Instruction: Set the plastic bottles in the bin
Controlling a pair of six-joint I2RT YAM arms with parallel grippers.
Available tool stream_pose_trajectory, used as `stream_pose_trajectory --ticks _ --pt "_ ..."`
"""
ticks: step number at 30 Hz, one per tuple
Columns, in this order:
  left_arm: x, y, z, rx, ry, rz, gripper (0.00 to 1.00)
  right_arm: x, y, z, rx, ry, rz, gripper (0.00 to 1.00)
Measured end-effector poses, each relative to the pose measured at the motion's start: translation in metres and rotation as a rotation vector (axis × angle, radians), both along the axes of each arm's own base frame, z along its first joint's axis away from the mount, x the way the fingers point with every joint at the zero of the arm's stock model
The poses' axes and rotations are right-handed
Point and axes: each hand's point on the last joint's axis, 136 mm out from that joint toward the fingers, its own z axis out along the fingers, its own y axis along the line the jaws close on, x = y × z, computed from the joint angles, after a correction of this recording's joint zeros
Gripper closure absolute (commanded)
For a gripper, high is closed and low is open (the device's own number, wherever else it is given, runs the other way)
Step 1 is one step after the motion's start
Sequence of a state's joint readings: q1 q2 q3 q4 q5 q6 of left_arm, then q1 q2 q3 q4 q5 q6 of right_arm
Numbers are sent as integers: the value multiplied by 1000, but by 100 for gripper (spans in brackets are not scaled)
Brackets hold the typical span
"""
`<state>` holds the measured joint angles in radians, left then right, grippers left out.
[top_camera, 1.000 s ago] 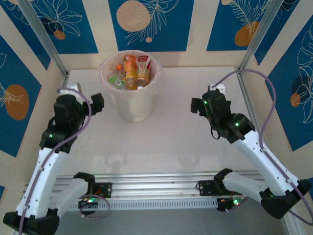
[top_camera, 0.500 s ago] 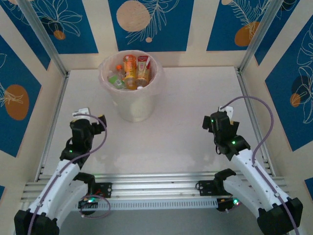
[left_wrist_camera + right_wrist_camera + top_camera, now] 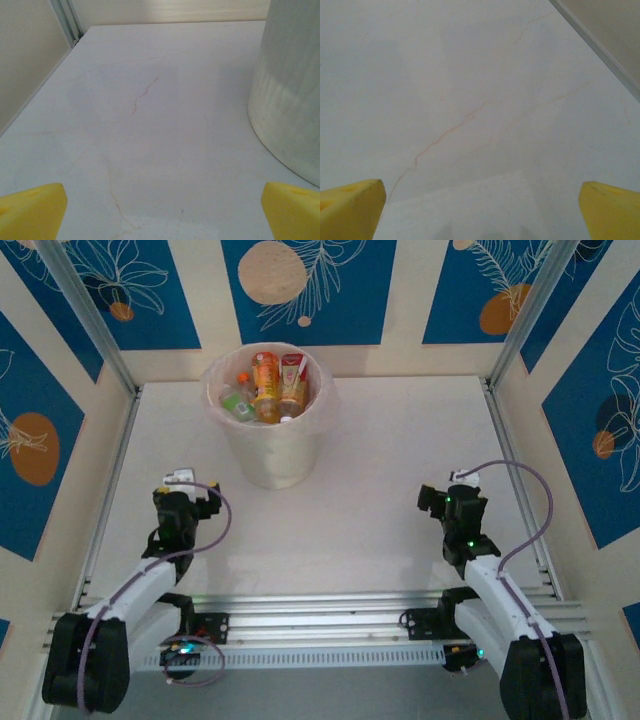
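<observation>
The bin (image 3: 268, 445), a round pale translucent bucket, stands at the back of the table, left of centre. Several plastic bottles (image 3: 266, 380), orange, red, green and clear, lie inside it. Its wall (image 3: 292, 95) rises at the right of the left wrist view. My left gripper (image 3: 186, 498) hangs low over the table, in front of the bin and to its left, open and empty, its yellow fingertips (image 3: 31, 210) wide apart. My right gripper (image 3: 452, 498) sits at the right side of the table, also open, with bare table between its yellow fingertips (image 3: 350, 207).
The white marbled table (image 3: 380, 450) has metal frame posts at its back corners (image 3: 85, 315) and a rail along the right edge (image 3: 600, 47). An aluminium rail (image 3: 320, 625) with the arm bases runs along the near edge.
Both arms have drawn back toward their bases and dropped lower; the left gripper moved away from the bin, the right gripper moved nearer the front. Both grippers stayed open.
</observation>
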<state>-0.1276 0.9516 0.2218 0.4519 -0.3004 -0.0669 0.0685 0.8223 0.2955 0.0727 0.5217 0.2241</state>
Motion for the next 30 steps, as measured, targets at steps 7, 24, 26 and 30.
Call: stream_pose_trajectory --ticks 7,24,26,30 --pt "14 9 -6 -4 -23 -7 0 21 2 -12 50 -3 39 1" --pt "49 -5 -56 -61 38 -114 1 71 23 -22 82 -17 147 1" --pt "55 -9 -53 -68 33 -134 0 75 26 -22 79 -23 163 1" --pt "71 -14 -37 -68 -2 -169 0 81 34 -20 77 -39 205 1"
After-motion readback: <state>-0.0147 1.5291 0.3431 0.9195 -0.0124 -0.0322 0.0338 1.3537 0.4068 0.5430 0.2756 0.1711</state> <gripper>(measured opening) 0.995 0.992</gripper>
